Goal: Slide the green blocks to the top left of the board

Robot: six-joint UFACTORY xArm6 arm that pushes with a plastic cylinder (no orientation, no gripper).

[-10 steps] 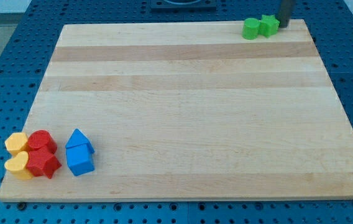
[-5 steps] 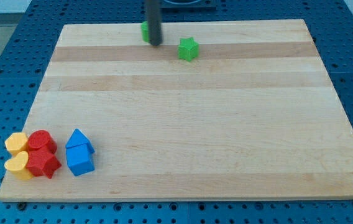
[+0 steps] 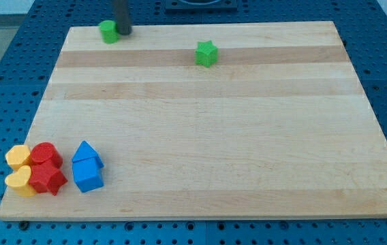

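A green round block (image 3: 108, 31) sits near the board's top edge at the view's upper left. My tip (image 3: 123, 32) is right beside it, touching its right side. A green star block (image 3: 206, 53) lies alone further to the view's right, a little lower on the board, well apart from my tip.
At the view's bottom left stand two yellow blocks (image 3: 18, 169), two red blocks (image 3: 45, 169) and two blue blocks (image 3: 86, 166), bunched together. The wooden board (image 3: 207, 136) lies on a blue perforated table.
My tip has swept from the top right to the left along the top edge, pushing the green round block with it. The green star was left behind near the top middle.
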